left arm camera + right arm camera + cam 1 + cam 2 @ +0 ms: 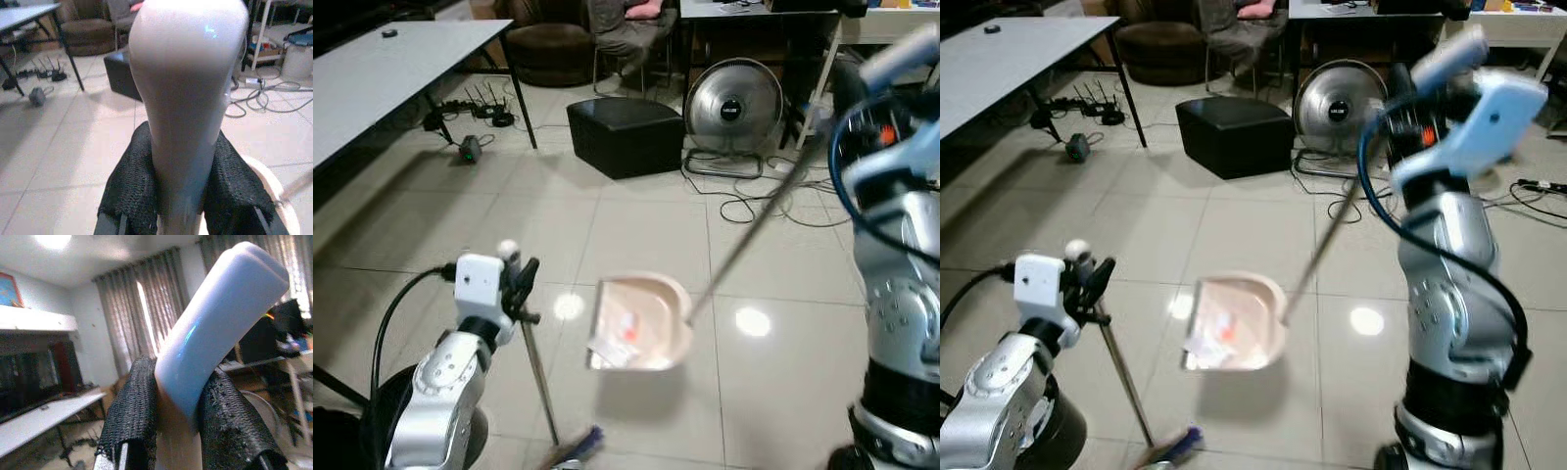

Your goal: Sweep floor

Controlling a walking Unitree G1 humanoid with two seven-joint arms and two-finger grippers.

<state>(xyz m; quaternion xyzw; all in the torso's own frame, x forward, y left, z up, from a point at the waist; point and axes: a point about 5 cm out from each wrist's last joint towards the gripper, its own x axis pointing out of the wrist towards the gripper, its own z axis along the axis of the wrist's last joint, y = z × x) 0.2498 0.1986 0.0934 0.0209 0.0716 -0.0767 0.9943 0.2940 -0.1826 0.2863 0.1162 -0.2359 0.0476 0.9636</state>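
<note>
My left gripper (521,282) is shut on the thin broom handle (536,367), whose rounded grey top (186,98) rises between the black fingers (129,186). The blue bristles (579,448) touch the tiles near the bottom edge. My right gripper (168,396), raised high at the right, is shut on the pale blue grip (1484,103) of the dustpan's long rod (744,240). The pink dustpan (641,323) hangs just above the floor with a shadow under it. White scraps and a red bit (628,333) lie in it.
A black ottoman (625,132) and a round floor fan (734,106) stand ahead, with loose cables (773,201) on the tiles beside them. A grey table (382,69) runs along the left. Grey and pink cloth lies on a chair (626,24) at the back.
</note>
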